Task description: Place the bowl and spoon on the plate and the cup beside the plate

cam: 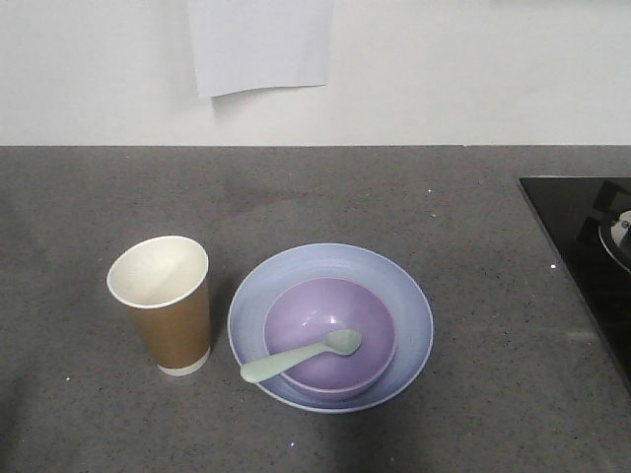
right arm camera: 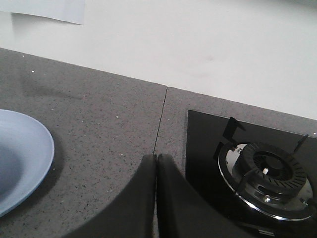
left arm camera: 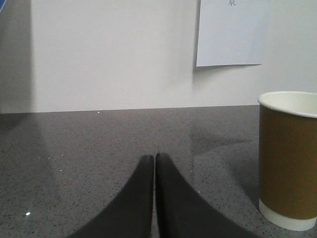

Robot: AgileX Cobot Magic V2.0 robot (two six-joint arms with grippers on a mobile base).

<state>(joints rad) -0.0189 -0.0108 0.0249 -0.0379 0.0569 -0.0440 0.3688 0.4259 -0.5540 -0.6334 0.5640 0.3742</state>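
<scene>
On the grey counter the pale blue plate (cam: 404, 296) holds the lavender bowl (cam: 314, 313). The mint-green spoon (cam: 301, 356) lies across the bowl's front rim, head inside, handle pointing left. The brown paper cup (cam: 166, 304) stands upright just left of the plate. Neither gripper shows in the front view. In the left wrist view my left gripper (left arm camera: 155, 157) is shut and empty, low over the counter, with the cup (left arm camera: 288, 158) to its right. My right gripper (right arm camera: 156, 157) is shut and empty, with the plate's rim (right arm camera: 34, 148) to its left.
A black glass hob (cam: 582, 236) with a gas burner (right arm camera: 267, 178) sits at the counter's right end, close to my right gripper. A white wall with a paper sheet (cam: 260, 44) backs the counter. A seam (right arm camera: 161, 116) runs across the counter.
</scene>
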